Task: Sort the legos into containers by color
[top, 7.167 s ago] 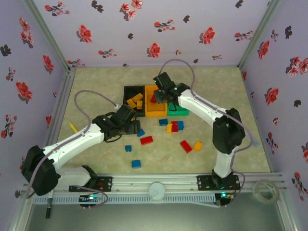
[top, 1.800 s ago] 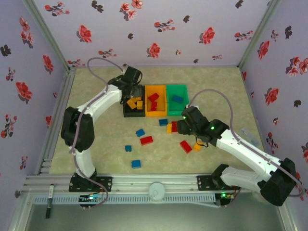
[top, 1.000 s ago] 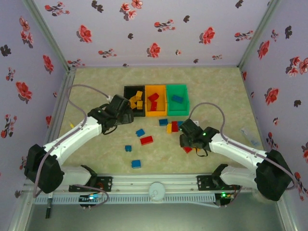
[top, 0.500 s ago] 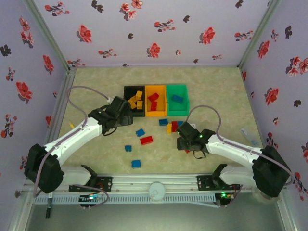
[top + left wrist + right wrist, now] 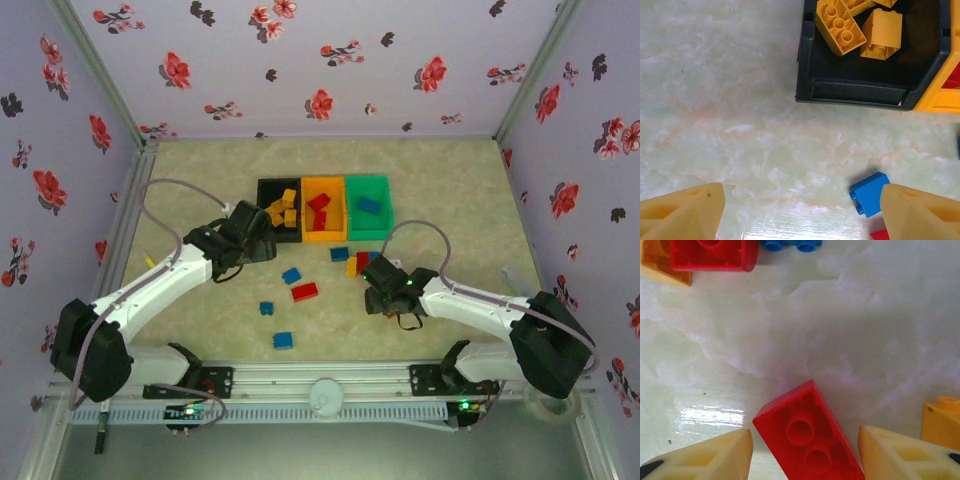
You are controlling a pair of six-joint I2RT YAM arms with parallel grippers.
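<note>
My right gripper (image 5: 805,440) is open and straddles an upside-down red lego (image 5: 812,442) on the table, with a gap at each fingertip; from above this gripper (image 5: 373,292) covers that brick. My left gripper (image 5: 800,200) is open and empty over bare table in front of the black bin (image 5: 855,92), which holds yellow legos (image 5: 840,25). A blue lego (image 5: 869,194) lies by its right finger (image 5: 920,212). From above, the left gripper (image 5: 255,240) sits near the black bin (image 5: 262,186), joined to the orange bin (image 5: 323,181) and the green bin (image 5: 386,226).
Loose legos lie on the table: blue ones (image 5: 291,275) (image 5: 266,308) (image 5: 283,340), a red one (image 5: 305,291), and a blue, yellow and red cluster (image 5: 355,262). In the right wrist view a red lego (image 5: 715,255), a blue one (image 5: 790,245) and an orange one (image 5: 942,422) lie nearby.
The left arm pulled back from the black bin and now holds still. The right gripper has come down and slid away from the bins onto the loose red lego.
</note>
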